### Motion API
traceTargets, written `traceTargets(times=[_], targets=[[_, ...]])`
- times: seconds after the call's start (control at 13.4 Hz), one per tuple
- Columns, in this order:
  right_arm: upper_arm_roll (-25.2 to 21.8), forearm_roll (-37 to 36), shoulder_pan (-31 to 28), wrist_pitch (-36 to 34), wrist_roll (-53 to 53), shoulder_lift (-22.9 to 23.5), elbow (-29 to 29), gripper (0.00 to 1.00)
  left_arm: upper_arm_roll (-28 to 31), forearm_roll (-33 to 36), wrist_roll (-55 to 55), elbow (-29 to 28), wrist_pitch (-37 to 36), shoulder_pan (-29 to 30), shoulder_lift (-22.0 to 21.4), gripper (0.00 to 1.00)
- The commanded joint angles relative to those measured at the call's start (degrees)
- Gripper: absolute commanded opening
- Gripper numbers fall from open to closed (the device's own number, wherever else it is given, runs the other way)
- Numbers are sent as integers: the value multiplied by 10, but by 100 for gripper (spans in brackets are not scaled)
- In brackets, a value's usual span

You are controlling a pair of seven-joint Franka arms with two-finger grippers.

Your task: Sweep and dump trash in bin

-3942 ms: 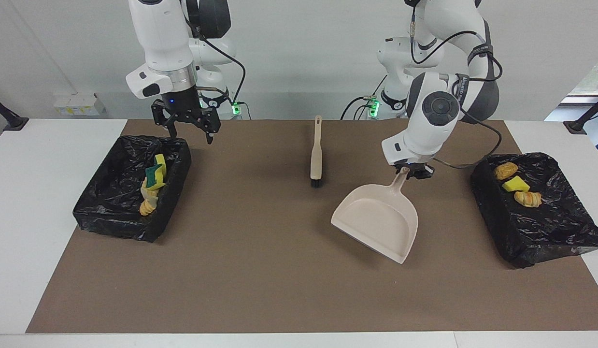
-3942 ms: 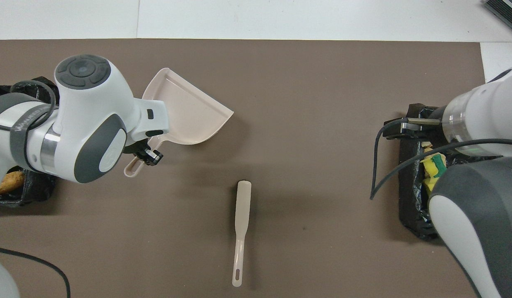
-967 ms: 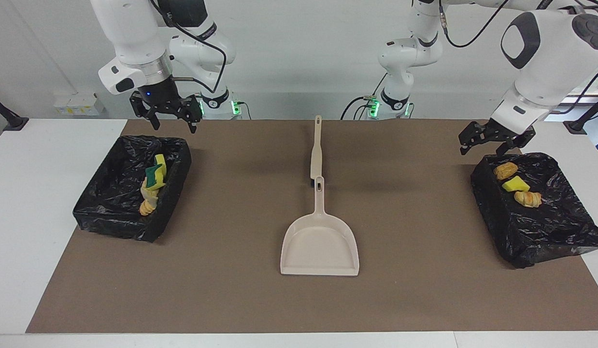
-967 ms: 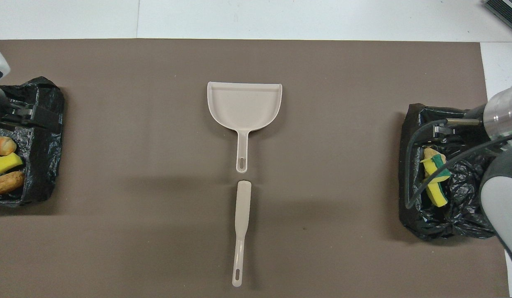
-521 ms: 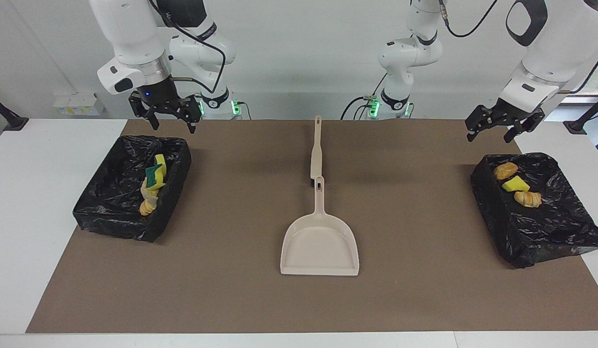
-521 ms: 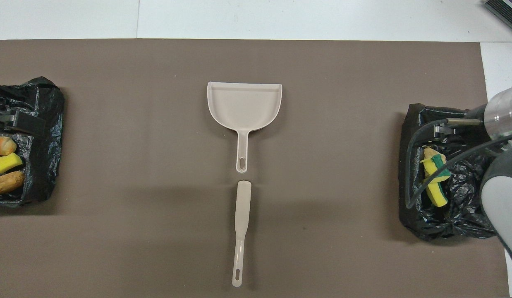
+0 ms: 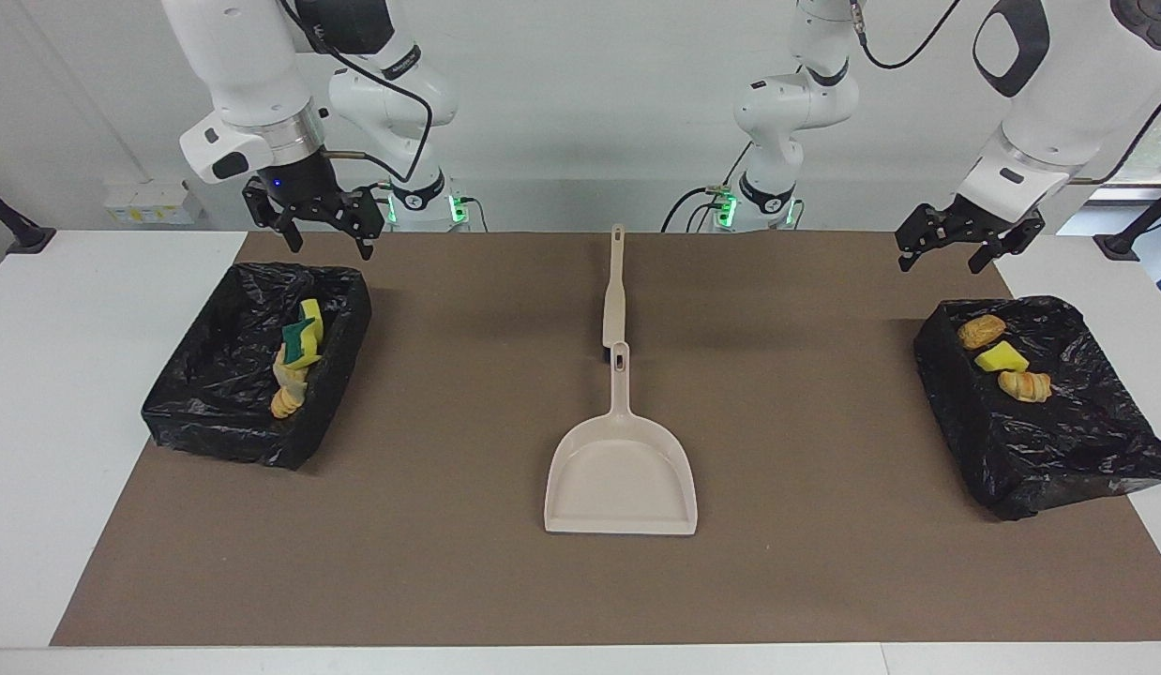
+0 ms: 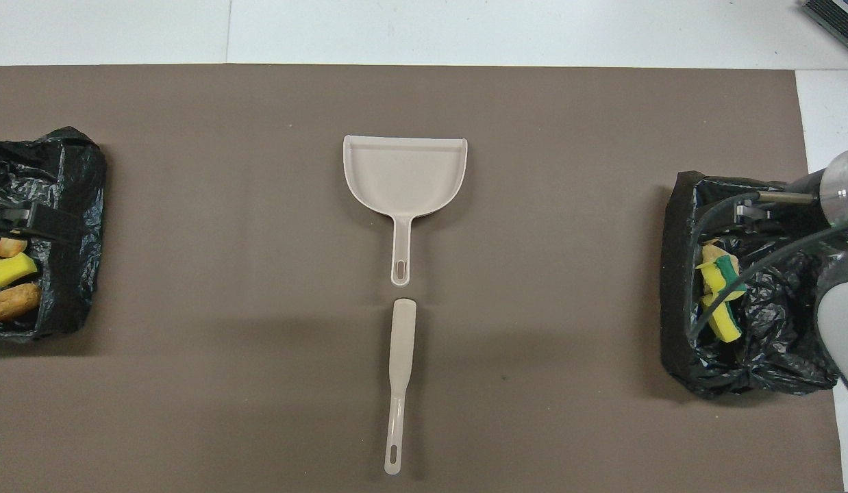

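White wall runs along the robots' end of a white table (image 7: 37, 394) covered by a brown mat (image 7: 468, 581). At the middle of the mat lies a beige dustpan (image 7: 621, 473), flat, handle pointing toward the robots. A beige brush (image 7: 614, 298) lies in line with it, nearer the robots, bristle end just beside the dustpan handle's tip; whether they touch I cannot tell.

Two bins lined with black bags sit at the ends of the mat. The bin at the right arm's end (image 7: 219, 412) holds trash (image 7: 297, 361): yellow sponge pieces with green faces and tan bread-like bits, piled against its wall toward the table's middle. On the bin at the left arm's end (image 7: 1059, 441) lies more trash (image 7: 1001, 358): two golden bread-like pieces with a yellow sponge chunk between them, resting on the bag at the corner nearer the robots.

The right gripper (image 7: 323, 239) hangs in the air over the edge of its bin toward the table's middle, fingers spread apart, holding nothing. The left gripper (image 7: 949, 253) hangs near the edge of its bin toward the table's middle, fingers likewise apart and empty. Neither touches anything.
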Motion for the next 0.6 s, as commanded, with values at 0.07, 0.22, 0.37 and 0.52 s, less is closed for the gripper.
traceTargets(times=[0.07, 0.22, 0.37, 0.52], targets=[[3, 11, -13, 9, -13, -10, -14, 100, -3, 2, 11, -22, 18, 5, -17, 100], [3, 11, -13, 10, -13, -10, -14, 100, -3, 1, 12, -22, 17, 4, -17, 100], [3, 11, -13, 9, -13, -10, -14, 100, -3, 0, 13, -23, 17, 5, -17, 100], [3, 11, -13, 10, -13, -10, -14, 100, -3, -2, 13, -26, 15, 6, -19, 100]])
